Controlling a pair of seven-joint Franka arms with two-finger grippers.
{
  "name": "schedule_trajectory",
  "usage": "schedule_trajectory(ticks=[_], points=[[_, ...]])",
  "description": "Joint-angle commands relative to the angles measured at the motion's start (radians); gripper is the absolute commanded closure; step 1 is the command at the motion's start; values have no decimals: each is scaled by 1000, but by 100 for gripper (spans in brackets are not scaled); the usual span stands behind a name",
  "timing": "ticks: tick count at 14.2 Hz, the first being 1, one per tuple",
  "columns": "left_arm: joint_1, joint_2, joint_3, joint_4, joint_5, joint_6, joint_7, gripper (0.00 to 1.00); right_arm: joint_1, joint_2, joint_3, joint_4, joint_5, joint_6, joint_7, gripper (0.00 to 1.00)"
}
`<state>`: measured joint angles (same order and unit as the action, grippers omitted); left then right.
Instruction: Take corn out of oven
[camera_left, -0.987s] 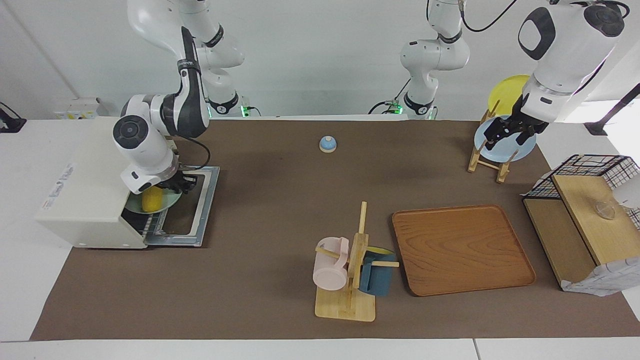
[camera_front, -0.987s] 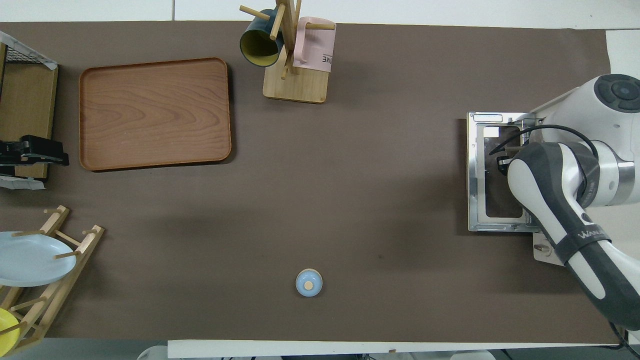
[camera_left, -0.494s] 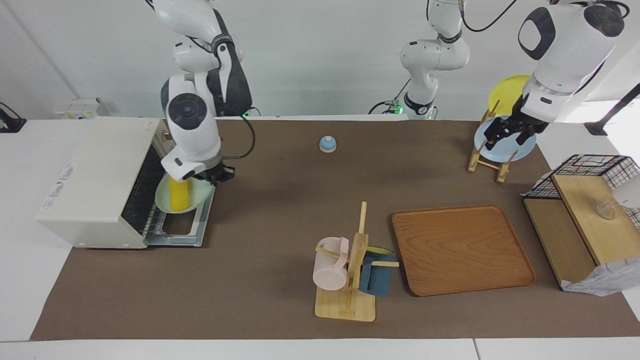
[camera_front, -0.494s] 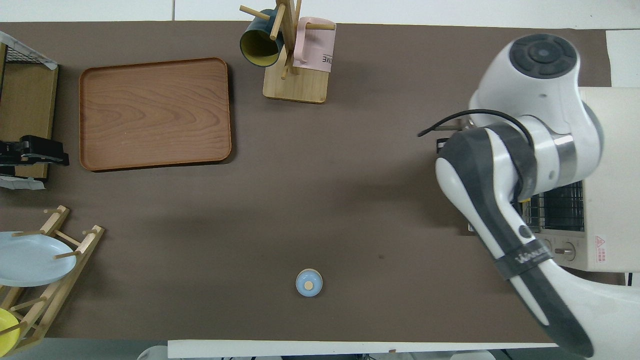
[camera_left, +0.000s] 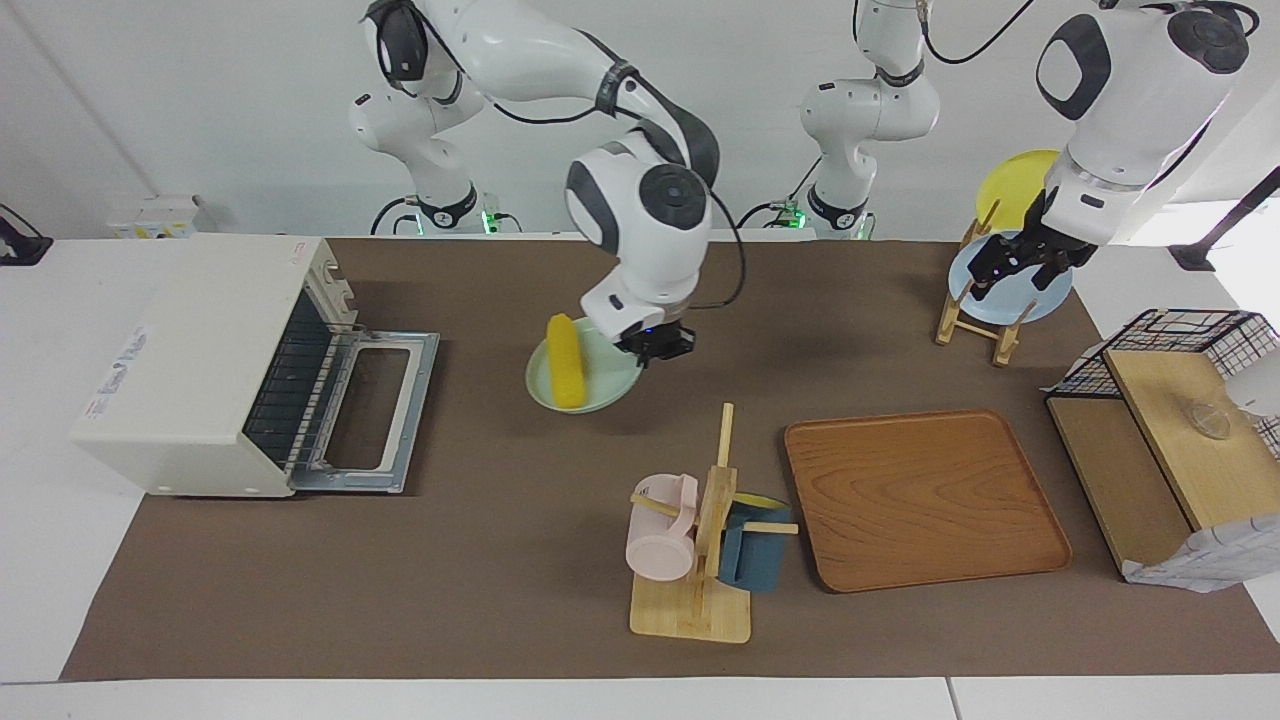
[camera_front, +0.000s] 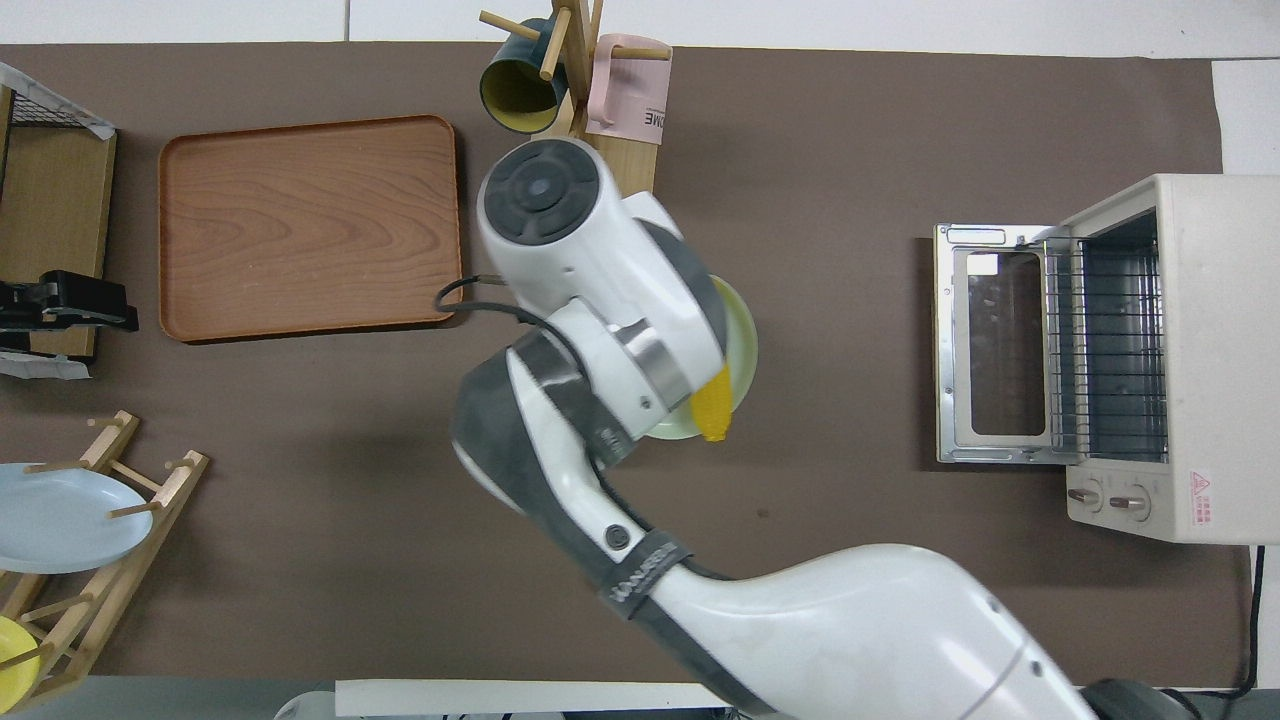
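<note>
the oven (camera_left: 190, 365) sat at the right arm's end of the bench (camera_left: 500, 560), at about nine o'clock in the facing view. its door (camera_left: 375, 412) lay folded down flat on the bench, and the wire rack (camera_left: 300, 395) showed bare in the opening.

toward the middle of the bench, the right hand (camera_left: 655, 345) gripped the rim of a pale green plate (camera_left: 600, 385), its fingers closed on the plate's three o'clock edge in the facing view. the plate was held over the bare brown mat, well apart from the oven. the corn (camera_left: 565, 360) lay along the plate, clear of the oven. in the overhead view the right arm covered most of the plate, and only the corn's tip (camera_front: 713, 405) and a crescent of the plate's rim (camera_front: 745, 345) showed.

a wooden mug stand (camera_left: 700, 555) with a pink mug (camera_left: 660, 535) and a dark blue mug (camera_left: 750, 550) stood at six o'clock, beside a wooden tray (camera_left: 925, 500).

the left hand (camera_left: 1020, 260) hung over the plate rack (camera_left: 975, 310) at about two o'clock, over a light blue plate (camera_left: 1040, 295); its fingers were spread.
</note>
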<state>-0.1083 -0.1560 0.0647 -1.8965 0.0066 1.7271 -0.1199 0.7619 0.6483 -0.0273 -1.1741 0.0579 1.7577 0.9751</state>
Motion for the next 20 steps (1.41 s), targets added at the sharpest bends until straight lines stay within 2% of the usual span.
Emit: schedule_trajectory(ticks=[1, 5, 7, 8, 9, 10, 11, 14, 16, 18, 19, 20], points=[[15, 1, -11, 10, 10, -20, 9, 0, 74, 138, 18, 158, 14, 90, 117, 100], [15, 1, -11, 10, 10, -20, 8, 0, 174, 197, 18, 152, 11, 291, 200, 93], [16, 0, -10, 8, 10, -37, 8, 0, 189, 214, 20, 149, 13, 363, 246, 87], [21, 0, -9, 11, 10, -43, 14, 0, 197, 214, 20, 149, 13, 359, 266, 80], [22, -2, -9, 7, 10, -43, 13, 0, 204, 212, 20, 149, 8, 358, 286, 55], [21, -3, -11, 5, 10, -44, 12, 0, 206, 208, 17, 149, -10, 344, 284, 26], [22, -5, -11, 1, 10, -44, 8, 0, 197, 191, 14, 152, -47, 312, 277, 14], [9, -29, -13, -61, 10, 1, 5, 0, 114, 52, 18, 146, -61, 154, 162, 8], [-4, -37, -25, -133, 4, 67, -1, 0, 38, -40, 14, 82, -70, 41, 58, 1], [-130, -31, -26, -253, 3, 206, -131, 0, -105, -204, 13, -109, -72, -24, -62, 1], [-219, -7, -26, -295, 3, 292, -250, 0, -165, -279, 13, -225, -70, -27, -181, 1], [-305, 36, -26, -309, 3, 352, -349, 0, -194, -347, 9, -342, -73, -21, -282, 6]])
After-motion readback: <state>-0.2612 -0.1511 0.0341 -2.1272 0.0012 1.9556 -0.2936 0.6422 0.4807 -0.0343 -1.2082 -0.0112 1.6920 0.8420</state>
